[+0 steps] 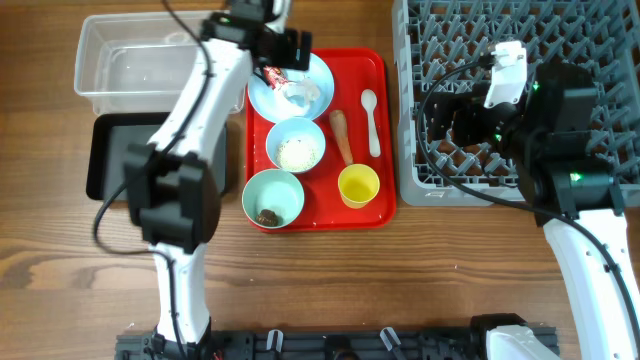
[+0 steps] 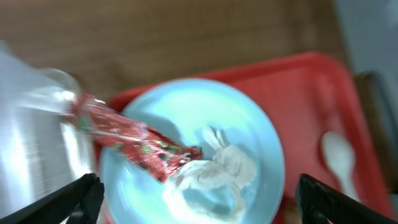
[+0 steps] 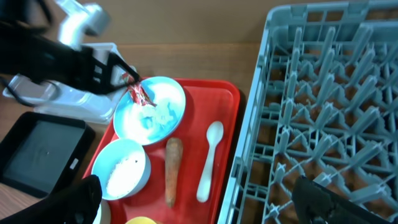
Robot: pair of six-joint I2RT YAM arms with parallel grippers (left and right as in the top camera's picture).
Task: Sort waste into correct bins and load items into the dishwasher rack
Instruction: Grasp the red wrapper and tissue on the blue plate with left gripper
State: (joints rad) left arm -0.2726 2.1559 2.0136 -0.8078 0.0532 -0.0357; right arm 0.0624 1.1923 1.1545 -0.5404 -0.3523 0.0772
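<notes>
The left gripper (image 2: pixel 199 182) hangs with its fingers spread wide and empty above the round light-blue plate (image 2: pixel 249 124), which stands at the far end of the flat red tray (image 2: pixel 311 81). The red crumpled wrapper (image 2: pixel 130 143) lies across the plate's left rim and touches the white crumpled tissue (image 2: pixel 214 174). It looks very light, thin and slippery, so I would pinch its thicker middle. The clear plastic tub (image 1: pixel 130 70) stands just left of the tray, and the way to it looks open. The right gripper (image 3: pixel 198 182), fingers also spread and empty, hangs over the grey dishwasher rack (image 3: pixel 323 112).
</notes>
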